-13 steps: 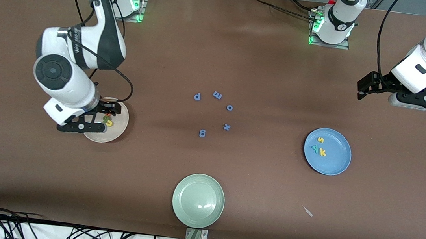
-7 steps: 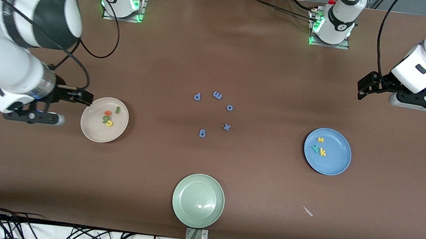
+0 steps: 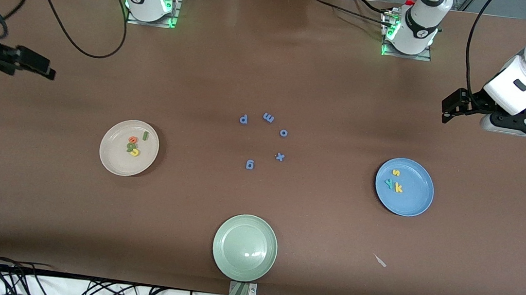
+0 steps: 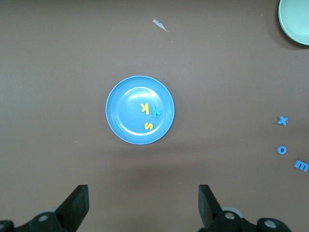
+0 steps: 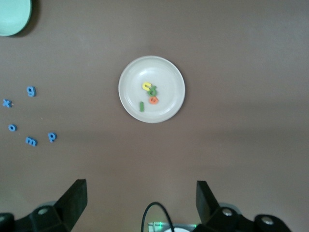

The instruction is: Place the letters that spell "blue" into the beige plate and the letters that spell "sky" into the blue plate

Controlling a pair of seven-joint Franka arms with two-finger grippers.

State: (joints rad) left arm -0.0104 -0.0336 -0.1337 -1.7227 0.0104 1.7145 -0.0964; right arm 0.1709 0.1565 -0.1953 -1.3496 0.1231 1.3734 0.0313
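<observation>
Beige plate (image 3: 128, 147) toward right arm's end holds b, l, u, e letters (image 3: 135, 144). Blue plate (image 3: 404, 187) toward left arm's end holds s, k, y letters (image 3: 395, 181). Right gripper (image 3: 32, 62) raised over bare table, fingers apart, empty. Left gripper (image 3: 448, 108) waits raised over table, fingers apart, empty.

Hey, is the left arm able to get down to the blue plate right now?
Probably yes. The left gripper is open and empty, up over bare table toward the left arm's end, and nothing stands between it and the blue plate.
</observation>
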